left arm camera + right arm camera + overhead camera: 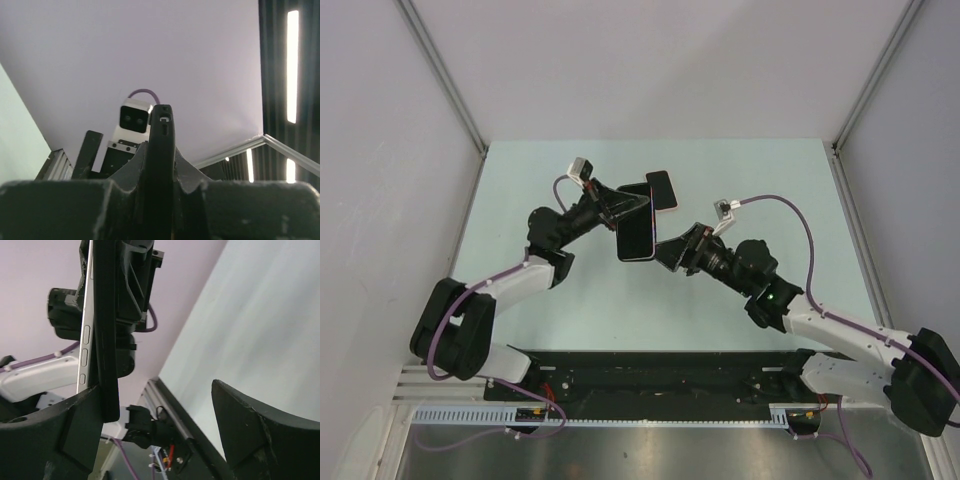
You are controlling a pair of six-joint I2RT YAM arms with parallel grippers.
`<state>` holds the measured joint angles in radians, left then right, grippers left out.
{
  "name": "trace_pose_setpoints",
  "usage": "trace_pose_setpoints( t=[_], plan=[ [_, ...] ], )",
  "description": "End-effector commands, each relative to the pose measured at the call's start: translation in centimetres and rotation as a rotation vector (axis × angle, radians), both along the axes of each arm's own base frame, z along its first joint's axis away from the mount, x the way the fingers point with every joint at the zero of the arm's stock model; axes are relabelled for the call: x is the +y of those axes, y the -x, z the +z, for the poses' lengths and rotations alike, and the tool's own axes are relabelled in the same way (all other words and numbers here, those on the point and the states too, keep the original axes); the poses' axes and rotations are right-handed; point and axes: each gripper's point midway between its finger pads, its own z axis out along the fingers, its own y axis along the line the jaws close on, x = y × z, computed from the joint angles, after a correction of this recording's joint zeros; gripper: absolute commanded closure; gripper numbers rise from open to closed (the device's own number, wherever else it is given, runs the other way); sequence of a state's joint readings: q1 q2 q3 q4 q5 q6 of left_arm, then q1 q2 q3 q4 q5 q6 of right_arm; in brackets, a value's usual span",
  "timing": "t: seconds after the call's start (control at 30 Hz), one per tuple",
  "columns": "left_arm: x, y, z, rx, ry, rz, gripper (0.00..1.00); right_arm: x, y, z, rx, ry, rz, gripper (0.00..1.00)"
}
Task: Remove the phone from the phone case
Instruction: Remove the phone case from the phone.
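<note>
The left claw (624,212) is clamped on the phone case (636,258) and holds it up above the desk (750,180). The phone (635,234) sits inside the case, right at this claw's tips. It looks thin, stiff, light and slippery, so its long edges are probably best to pinch. The right claw (666,250) is wide open, with the phone just past its tips.

Phone (636,235): glossy black glass face; smooth satin-silver side rail, metal in look, on its 9 o'clock edge in the right wrist view. Left gripper (161,152) and right gripper (156,387): matt black plastic, grainy. Worktop (750,175): smooth, matt pale green.
</note>
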<state>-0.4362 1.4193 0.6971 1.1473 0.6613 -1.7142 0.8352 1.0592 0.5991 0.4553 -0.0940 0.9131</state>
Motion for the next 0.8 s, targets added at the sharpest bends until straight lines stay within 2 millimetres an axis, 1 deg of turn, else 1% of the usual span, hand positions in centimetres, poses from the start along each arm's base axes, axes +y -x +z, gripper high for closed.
trace_pose_setpoints(
  t=[0.0,0.03,0.07,0.13,0.17,0.2,0.23,0.27,0.3,0.33,0.37,0.4,0.43,0.5,0.53,0.57,0.63,0.7,0.77],
  plan=[
    [2.0,7.0,11.1,-0.264,0.287,-0.102,1.0,1.5,1.1,-5.0,0.119,0.056,0.111,0.14],
    [2.0,7.1,11.0,-0.261,0.285,-0.104,1.0,1.6,0.9,-4.6,0.134,0.028,0.108,0.14],
    [1.9,7.1,10.9,-0.258,0.285,-0.105,1.0,1.7,0.5,-3.8,0.116,-0.005,0.102,0.15],
    [1.9,7.1,10.6,-0.254,0.281,-0.102,1.0,1.8,-0.2,-3.4,0.128,-0.042,0.086,0.15],
    [1.9,7.2,10.4,-0.252,0.279,-0.103,1.0,1.8,-0.5,-3.3,0.13,-0.046,0.077,0.15],
    [1.9,7.3,10.4,-0.253,0.279,-0.101,1.0,1.9,-1.0,-2.7,0.123,-0.053,0.066,0.16],
    [1.8,7.4,10.3,-0.25,0.278,-0.105,1.0,2.1,-1.2,-3.1,0.128,-0.036,0.062,0.16],
    [1.8,7.4,10.1,-0.249,0.275,-0.104,1.0,2.2,-1.5,-3.0,0.124,-0.031,0.054,0.16],
    [1.7,7.5,10.0,-0.248,0.277,-0.102,1.0,2.5,-1.8,-2.1,0.112,-0.04,0.053,0.16],
    [1.6,7.6,9.9,-0.244,0.274,-0.108,1.0,2.7,-2.1,-2.3,0.113,-0.034,0.055,0.16],
    [1.5,7.5,9.7,-0.24,0.272,-0.106,1.0,3.1,-2.2,-2.1,0.108,-0.037,0.064,0.16],
    [1.5,7.5,9.7,-0.239,0.274,-0.105,1.0,3.4,-2.4,-1.2,0.093,-0.05,0.07,0.17],
    [1.5,7.6,9.6,-0.238,0.272,-0.107,1.0,3.8,-2.6,-1.3,0.095,-0.049,0.074,0.17],
    [1.4,7.6,9.3,-0.234,0.269,-0.106,1.0,4.6,-2.5,-1.0,0.09,-0.052,0.096,0.18],
    [1.3,7.7,9.2,-0.231,0.268,-0.109,1.0,5.1,-2.6,-0.2,0.076,-0.062,0.104,0.2],
    [1.2,7.7,9.0,-0.229,0.266,-0.109,1.0,5.5,-2.7,-0.5,0.08,-0.055,0.113,0.21],
    [1.1,7.8,8.9,-0.224,0.265,-0.113,1.0,6.0,-2.6,0.1,0.069,-0.065,0.126,0.24],
    [1.0,7.7,8.6,-0.219,0.258,-0.112,1.0,6.2,-2.5,0.4,0.069,-0.071,0.137,0.28],
    [0.9,7.6,8.3,-0.213,0.255,-0.11,1.0,6.1,-2.2,0.8,0.067,-0.08,0.152,0.34]
  ],
)
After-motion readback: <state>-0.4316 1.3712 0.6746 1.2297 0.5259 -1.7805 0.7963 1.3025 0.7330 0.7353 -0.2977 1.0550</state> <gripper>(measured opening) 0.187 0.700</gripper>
